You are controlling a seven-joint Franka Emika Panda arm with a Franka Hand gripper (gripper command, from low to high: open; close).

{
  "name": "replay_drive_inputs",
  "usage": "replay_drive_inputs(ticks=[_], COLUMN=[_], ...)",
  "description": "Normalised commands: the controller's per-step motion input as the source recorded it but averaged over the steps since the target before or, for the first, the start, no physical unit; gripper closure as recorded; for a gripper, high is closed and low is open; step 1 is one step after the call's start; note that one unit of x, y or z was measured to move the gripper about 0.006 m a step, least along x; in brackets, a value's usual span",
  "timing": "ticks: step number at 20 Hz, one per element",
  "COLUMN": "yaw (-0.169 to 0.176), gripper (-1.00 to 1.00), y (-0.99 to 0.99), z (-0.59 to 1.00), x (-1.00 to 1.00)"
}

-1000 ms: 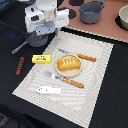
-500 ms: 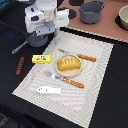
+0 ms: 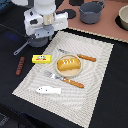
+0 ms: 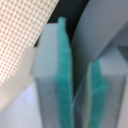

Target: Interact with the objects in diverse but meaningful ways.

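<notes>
Dark black tabletop (image 3: 15,95) w/ a pale checked cloth placemat (image 3: 95,80) spread over its middle. Directly on the black surface: red-brown toy sausage (image 3: 20,65), just off the mat's edge at the exterior view's left. Beyond the black top, a tan-pink surface (image 3: 107,27) carries a grey round pot (image 3: 91,12).

A pale checked placemat (image 3: 95,60) lay spread across a black tabletop (image 3: 120,107). Beyond the mat, toward the far edge, ran a strip of pinkish-tan surface (image 3: 107,27). A dark grey pot (image 3: 91,12) stood on that strip. At the exterior view's right edge, part of a cream-coloured bowl (image 3: 123,17) showed.
</notes>
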Motion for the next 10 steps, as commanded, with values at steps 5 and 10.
replay_drive_inputs(ticks=[5,10], yaw=[-0.015,-0.101], gripper=[1.0,1.0], y=[0.01,0.08], z=[0.48,0.64], x=[-0.08,-0.34])
